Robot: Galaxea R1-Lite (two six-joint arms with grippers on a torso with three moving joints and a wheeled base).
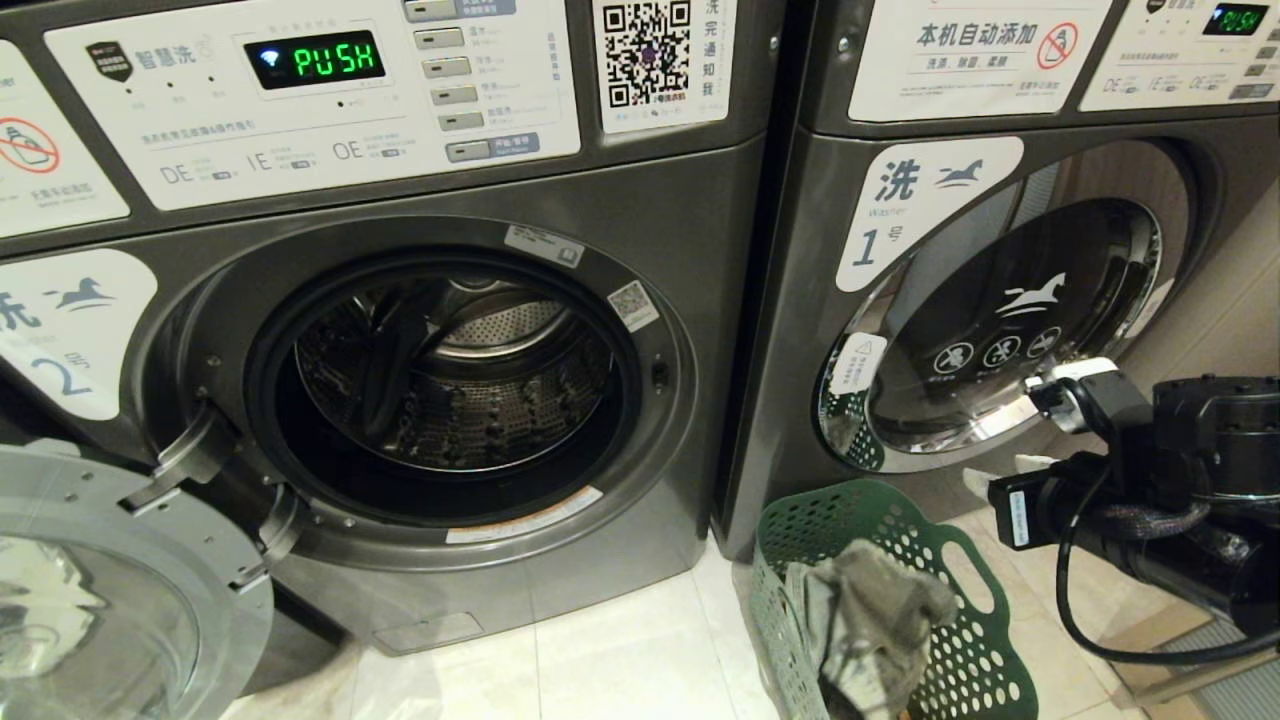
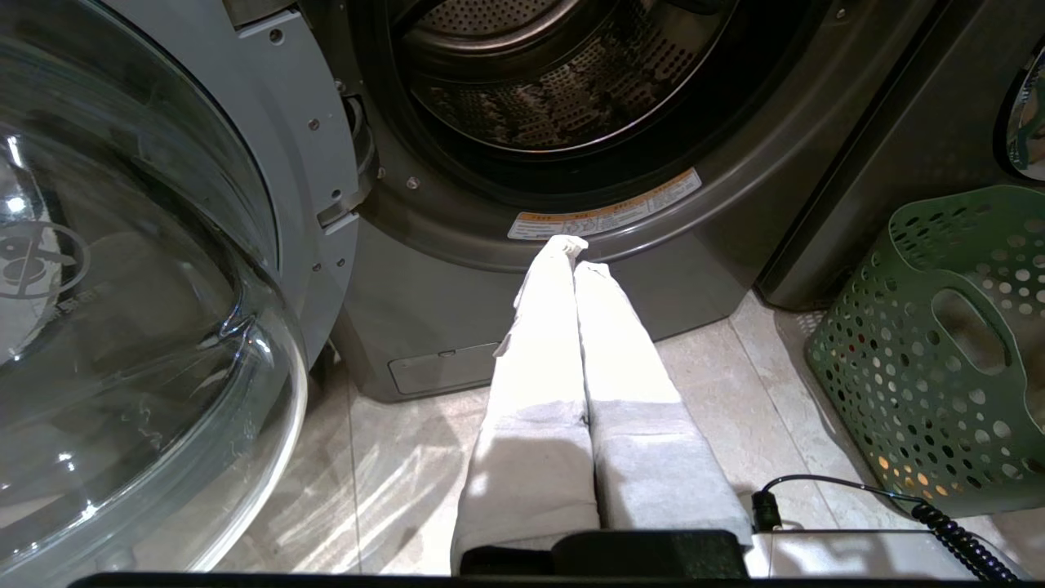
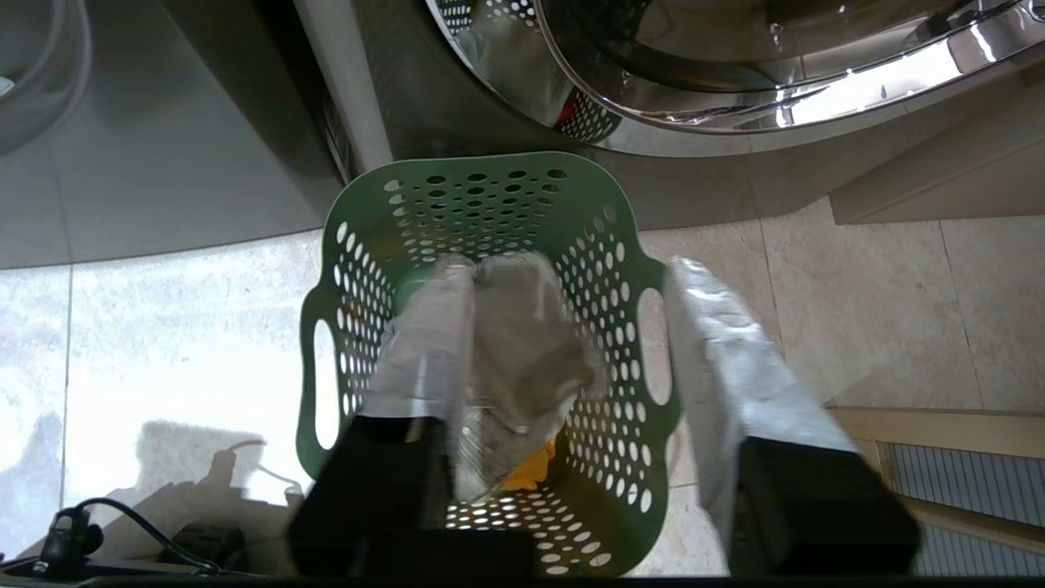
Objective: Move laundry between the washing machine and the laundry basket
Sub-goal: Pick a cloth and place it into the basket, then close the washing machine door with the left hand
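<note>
Two dark grey front-loaders side by side. Washing machine (image 1: 560, 200) labelled 2: door swung open, perforated steel drum showing, contents hard to make out. Green laundry basket (image 3: 608, 269), round holes all over, on pale floor tiles before machine 1 (image 1: 800, 330). Grey-green garment (image 3: 531, 351) crumpled inside; yellow-orange cloth (image 3: 531, 472) mostly hidden beneath. Right claw (image 3: 563, 286) spread wide above basket. Left claw (image 2: 573, 253) pressed shut, empty.

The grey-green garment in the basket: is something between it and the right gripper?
Nothing visible. The right gripper hangs open directly above the green basket, and the grey-green garment lies uncovered on top, between its spread fingers.
</note>
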